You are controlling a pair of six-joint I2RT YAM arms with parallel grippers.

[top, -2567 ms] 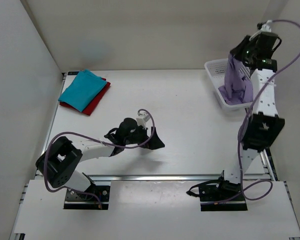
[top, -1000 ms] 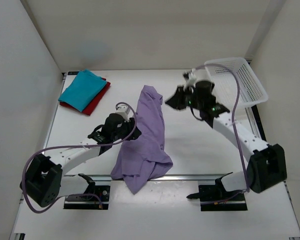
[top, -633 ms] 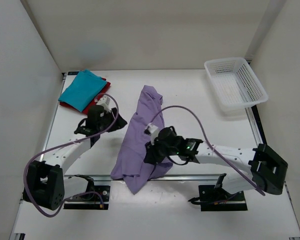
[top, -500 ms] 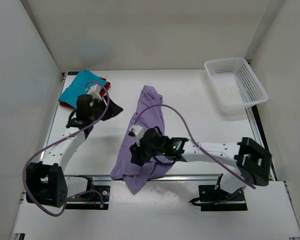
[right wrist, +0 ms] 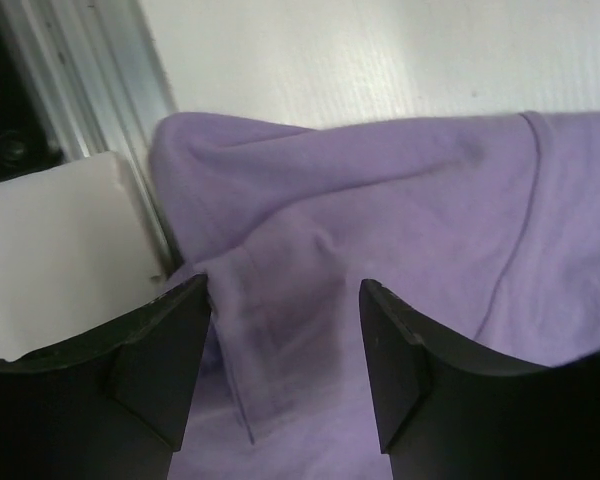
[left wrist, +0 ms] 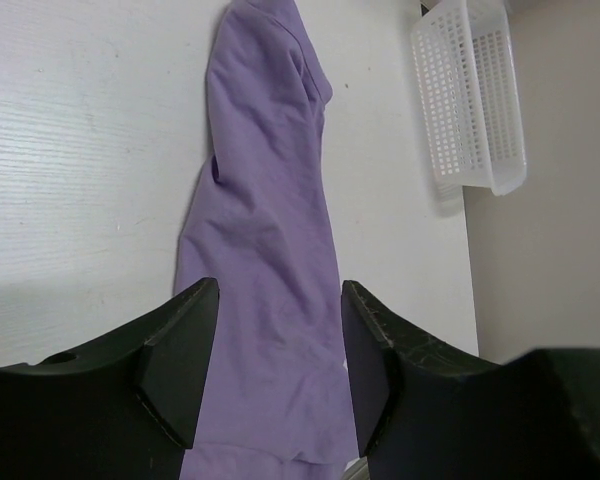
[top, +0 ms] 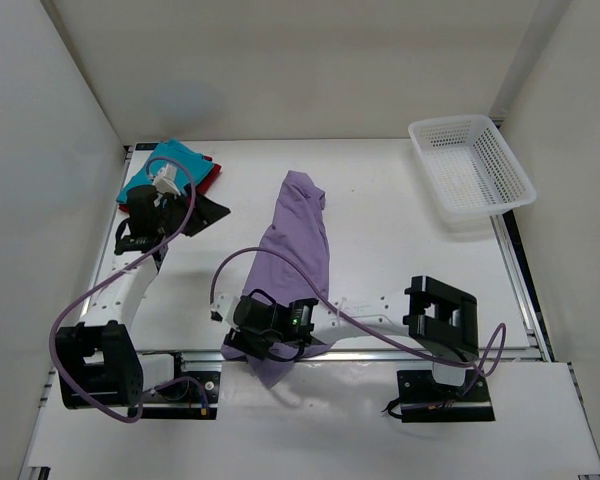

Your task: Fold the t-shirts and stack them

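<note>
Lavender t-shirt (top: 298, 240) lies unfolded and crumpled under the open, empty right end effector (top: 245, 345). Teal t-shirt (top: 170, 157) already sits folded on the dark red t-shirt (top: 214, 168), just beside the open, empty left end effector (top: 202, 208). I judge that folding and stacking the lavender one is left.

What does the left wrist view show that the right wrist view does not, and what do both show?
Only the left wrist view: the white mesh basket at the far right, and most of the length of the lavender t-shirt, lying unfolded on the table.
Only the right wrist view: the metal rail at the table's edge, with one end of the shirt reaching it.
Both: the same shirt, seen between the open fingers of the left gripper or the right gripper. Neither holds anything.
</note>
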